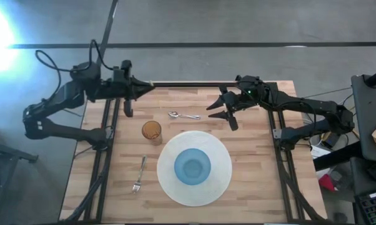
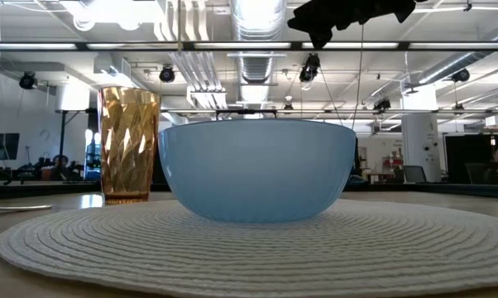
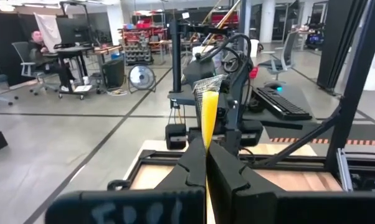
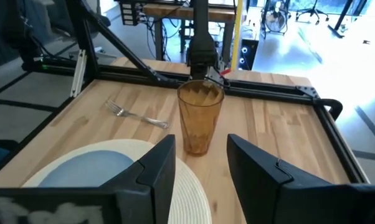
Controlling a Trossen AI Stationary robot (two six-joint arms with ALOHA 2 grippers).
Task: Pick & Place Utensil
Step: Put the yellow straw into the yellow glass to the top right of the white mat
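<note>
A silver spoon lies flat on the wooden table, near its far edge. A silver fork lies left of the white round placemat. My right gripper hovers open just right of the spoon, above the table and touching nothing. My left gripper is shut on a thin yellow straw, raised at the table's far left corner.
A blue bowl sits in the middle of the placemat. An amber ribbed cup stands upright between spoon and fork. A black frame rail runs along the table's far edge.
</note>
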